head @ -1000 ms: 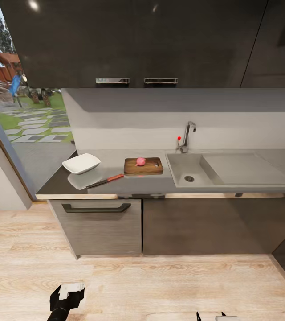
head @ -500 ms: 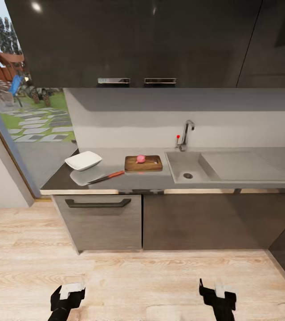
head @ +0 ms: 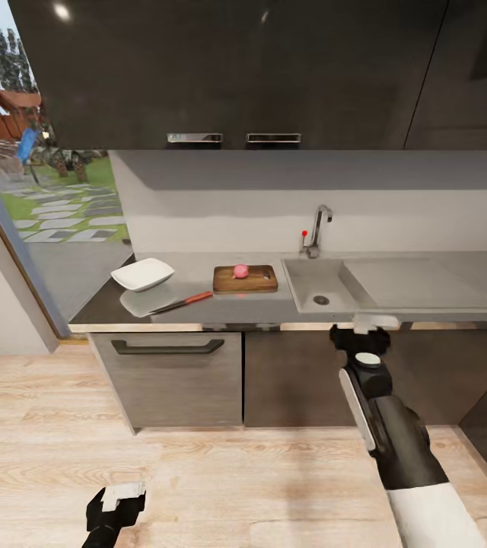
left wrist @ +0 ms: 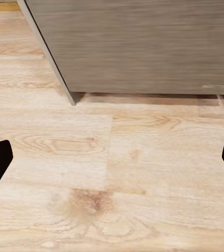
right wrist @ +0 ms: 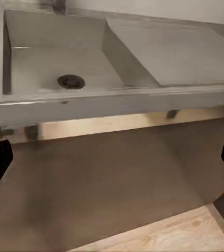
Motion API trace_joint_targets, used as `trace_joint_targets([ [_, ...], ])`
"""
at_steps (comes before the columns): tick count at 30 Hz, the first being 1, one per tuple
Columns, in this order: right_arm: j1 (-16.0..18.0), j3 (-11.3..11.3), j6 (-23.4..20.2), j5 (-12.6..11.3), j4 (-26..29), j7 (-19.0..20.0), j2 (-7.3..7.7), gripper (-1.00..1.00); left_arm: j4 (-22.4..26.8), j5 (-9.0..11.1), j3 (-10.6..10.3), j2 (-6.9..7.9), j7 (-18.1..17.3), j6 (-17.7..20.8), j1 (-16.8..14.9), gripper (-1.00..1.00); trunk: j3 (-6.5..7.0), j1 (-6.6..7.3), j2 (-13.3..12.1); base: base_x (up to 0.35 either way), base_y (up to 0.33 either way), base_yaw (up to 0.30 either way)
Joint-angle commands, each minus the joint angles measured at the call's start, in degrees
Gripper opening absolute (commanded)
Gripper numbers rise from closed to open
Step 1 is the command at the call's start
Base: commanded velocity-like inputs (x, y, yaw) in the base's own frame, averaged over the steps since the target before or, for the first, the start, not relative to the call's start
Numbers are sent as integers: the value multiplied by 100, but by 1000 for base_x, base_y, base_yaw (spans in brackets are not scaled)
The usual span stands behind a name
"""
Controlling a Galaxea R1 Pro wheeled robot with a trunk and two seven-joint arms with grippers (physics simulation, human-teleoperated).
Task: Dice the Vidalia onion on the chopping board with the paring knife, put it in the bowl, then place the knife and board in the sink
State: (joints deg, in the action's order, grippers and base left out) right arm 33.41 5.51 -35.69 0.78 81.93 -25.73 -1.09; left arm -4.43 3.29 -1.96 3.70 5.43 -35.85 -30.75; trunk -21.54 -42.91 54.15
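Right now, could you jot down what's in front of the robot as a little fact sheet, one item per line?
Onion: pink, on the chopping board
Knife: on the countertop, between board and bowl
Bowl: white, near the countertop's left end
Sink: basin with only its drain showing
Right hand: raised at the counter's front edge, below the sink, fingers apart
Left hand: low over the wooden floor, fingers apart

I can read no text, label, brand, number or sign anywhere in front of me: nothing legible on the cabinet fronts, the sink, the chopping board, the bowl or the wall behind the tap
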Motion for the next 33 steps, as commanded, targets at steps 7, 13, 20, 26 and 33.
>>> trace_joint_targets([
  [7, 2863, 21, -1195, 101, -1020, -8, -428, 100, -23, 31, -23, -17, 8, -36, -10, 100, -7, -1, 5, 0, 0, 0],
  [13, 3961, 57, -1226, 91, -2295, 289, -720, 100, -23, 31, -23, 2, 6, 534, -10, 100, -7, -1, 5, 0, 0, 0],
  [20, 4198, 654, -1205, 150, -2549, 1696, -769, 100, -37, 33, -23, 16, -1, 1862, -4, 100, -7, -1, 5, 0, 0, 0],
  [26, 4208, 960, -1069, 185, -2730, 2402, -728, 100, -39, 36, -16, 50, 2, 1948, 276, 100, -7, -1, 5, 0, 0, 0],
  [33, 4209, 992, -370, 208, -3409, 3236, -657, 100, -40, 39, -15, 200, -4, 1952, 583, 100, -7, -1, 5, 0, 0, 0],
])
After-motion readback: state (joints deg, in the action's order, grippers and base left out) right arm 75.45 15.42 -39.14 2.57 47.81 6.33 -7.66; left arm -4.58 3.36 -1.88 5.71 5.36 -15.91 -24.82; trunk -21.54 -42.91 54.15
